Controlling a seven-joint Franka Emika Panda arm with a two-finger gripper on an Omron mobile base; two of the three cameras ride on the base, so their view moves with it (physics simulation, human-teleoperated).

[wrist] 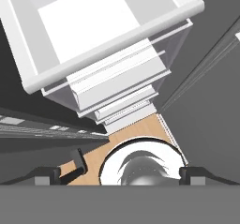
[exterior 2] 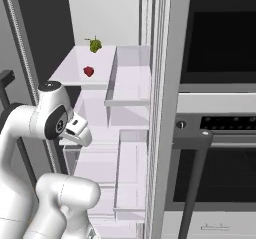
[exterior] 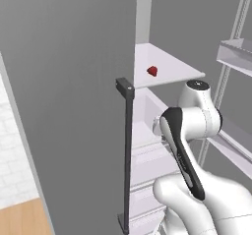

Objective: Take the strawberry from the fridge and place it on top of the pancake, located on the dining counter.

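Observation:
The fridge [exterior: 69, 106] stands with its right door open and its left door closed. The strawberry [exterior: 152, 71], small and bright red, lies on a white shelf [exterior: 172, 74] inside; from the right it shows as the strawberry [exterior 2: 88, 71] near the shelf's front. My arm is folded low in front of the drawers, below the shelf. In the hand view my gripper [wrist: 121, 174] is open, its dark fingertips [wrist: 47, 174] set wide apart with nothing between them, looking down over a white drawer [wrist: 108, 35]. The pancake and the dining counter are out of view.
A green fruit [exterior 2: 94, 45] sits at the back of the same shelf. The open door's bins [exterior 2: 132, 83] hang right of the shelves. A dark bar handle [exterior: 128, 155] runs down the closed door. An oven [exterior 2: 220, 133] stands to the right.

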